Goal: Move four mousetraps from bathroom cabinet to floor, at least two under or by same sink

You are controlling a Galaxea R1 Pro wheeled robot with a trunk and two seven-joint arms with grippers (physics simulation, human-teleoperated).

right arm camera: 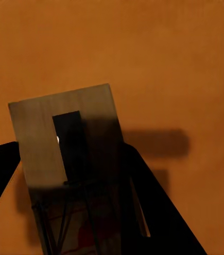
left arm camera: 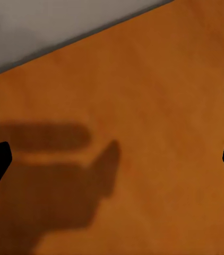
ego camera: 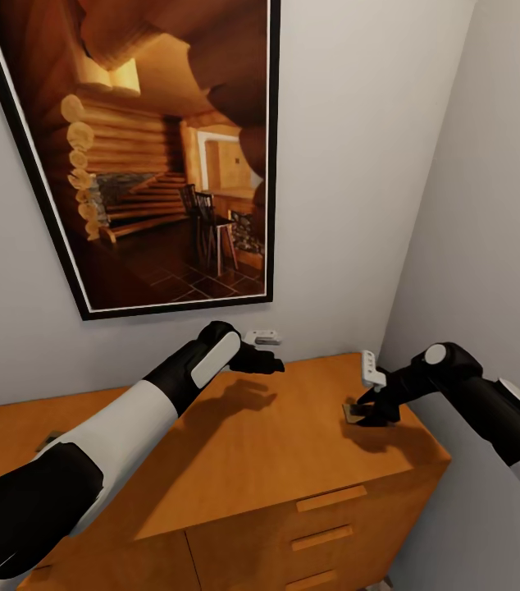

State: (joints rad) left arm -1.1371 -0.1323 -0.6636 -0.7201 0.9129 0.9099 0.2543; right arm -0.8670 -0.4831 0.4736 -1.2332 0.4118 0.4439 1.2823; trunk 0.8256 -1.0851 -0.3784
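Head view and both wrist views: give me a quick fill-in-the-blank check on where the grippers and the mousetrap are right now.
1. The right gripper is down at a mousetrap lying on top of the ____.
2. The left gripper hovers over bare wood with its fingers spread ____.
3. On the wall above the cabinet hangs a framed ____ of a log cabin interior.
4. The drawer handles show on the cabinet's ____ face.

Missing words: cabinet; open; picture; front
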